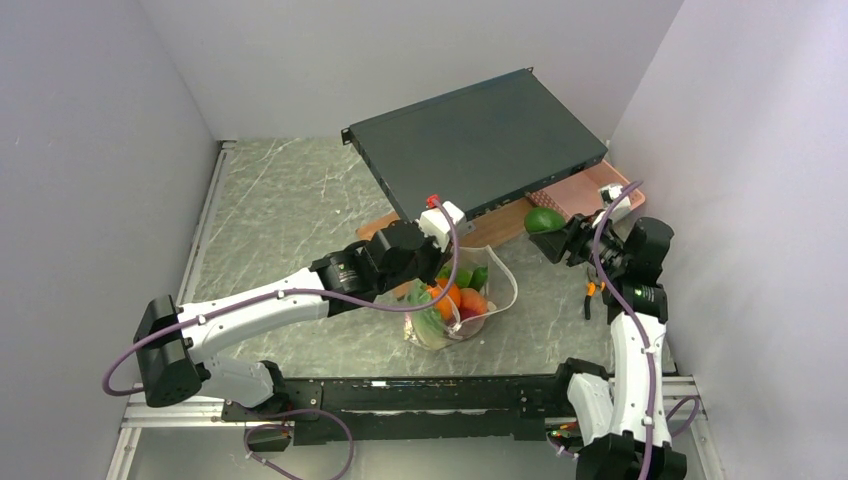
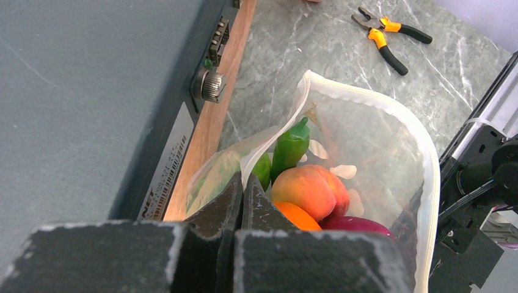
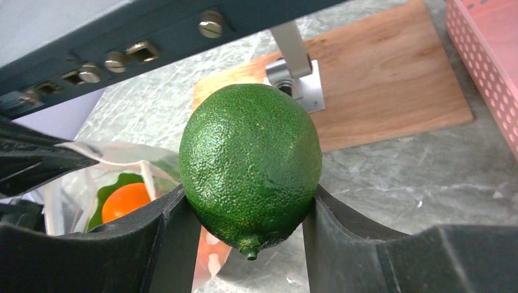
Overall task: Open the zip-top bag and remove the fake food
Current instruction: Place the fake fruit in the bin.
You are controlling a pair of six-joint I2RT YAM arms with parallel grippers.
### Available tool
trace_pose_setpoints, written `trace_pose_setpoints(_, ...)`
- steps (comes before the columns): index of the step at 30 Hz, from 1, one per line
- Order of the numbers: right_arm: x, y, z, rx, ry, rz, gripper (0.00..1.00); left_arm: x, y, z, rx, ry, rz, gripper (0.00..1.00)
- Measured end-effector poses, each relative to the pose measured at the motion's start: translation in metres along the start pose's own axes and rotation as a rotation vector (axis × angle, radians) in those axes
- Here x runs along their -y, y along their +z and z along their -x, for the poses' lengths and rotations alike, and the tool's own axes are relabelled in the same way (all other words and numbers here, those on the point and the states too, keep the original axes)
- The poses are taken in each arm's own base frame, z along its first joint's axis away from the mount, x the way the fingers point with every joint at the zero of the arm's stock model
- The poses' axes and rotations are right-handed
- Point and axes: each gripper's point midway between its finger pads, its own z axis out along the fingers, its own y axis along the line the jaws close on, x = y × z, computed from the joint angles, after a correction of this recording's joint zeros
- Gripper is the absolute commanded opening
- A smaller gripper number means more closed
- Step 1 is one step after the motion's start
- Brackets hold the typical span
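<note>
Two pincers were loaded. The right pincer [image 3: 247, 198] had its jaws closed on the lime [image 3: 250, 165], clamped across its widest part and held clear of the surface [image 3: 403, 177]. The left pincer [image 2: 241, 186] had its jaws fully closed, apparently pinching the far wall of the zip-top bag [image 2: 372, 140] just below the rim. In the top view the bag stood open at 8 o'clock from the right pincer. The remaining fake food [image 1: 455, 297] lay inside it: a peach [image 2: 308, 190], a green pepper [image 2: 290, 146], an orange piece [image 2: 297, 215] and a purple piece [image 2: 360, 226].

Hazards, as judged:

1. Lime ejection. The lime was round and hard, and the jaws met it on two small patches only. A jolt or an early release could pop it out, and it could then roll under the dark chassis [image 3: 122, 24] at 12 o'clock.
2. Film slip. The left grip held thin plastic only. If the film slid out, the mouth would likely sag shut over the remaining pieces.
3. Tipping. A pull on the held wall could topple the bag and spill its contents.
4. Collision. The chassis edge hung close above the right pincer, and the pink basket [image 3: 488, 55] stood at 2 o'clock. A careless swing could strike either.
</note>
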Motion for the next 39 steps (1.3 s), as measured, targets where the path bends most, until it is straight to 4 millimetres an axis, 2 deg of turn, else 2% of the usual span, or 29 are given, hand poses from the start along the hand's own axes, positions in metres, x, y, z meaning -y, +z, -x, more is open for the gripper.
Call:
trace_pose_setpoints(4, 0.013, 0.002, -0.006, 0.001, 0.042, -0.049, 0.00, 0.000, 0.000, 0.000, 0.004, 0.006, -0.006, 0.00)
trace_pose_setpoints(12, 0.028, 0.004, -0.008, 0.020, 0.077, -0.117, 0.00, 0.001, 0.000, 0.000, 0.003, 0.006, -0.017, 0.00)
trace_pose_setpoints(18, 0.062, 0.005, -0.020, 0.025, 0.175, -0.269, 0.00, 0.002, 0.000, 0.000, 0.003, 0.005, -0.022, 0.00)
trace_pose_setpoints(27, 0.113, 0.009, -0.020, 0.068, 0.269, -0.477, 0.00, 0.002, 0.001, 0.000, 0.004, 0.004, -0.026, 0.00)
trace_pose_setpoints(35, 0.147, 0.013, -0.037, 0.022, 0.320, -0.583, 0.00, 0.002, 0.001, 0.001, 0.007, 0.004, -0.028, 0.00)
trace_pose_setpoints(39, 0.167, 0.014, -0.038, -0.012, 0.319, -0.629, 0.00, 0.002, 0.001, 0.001, 0.008, 0.010, -0.028, 0.00)
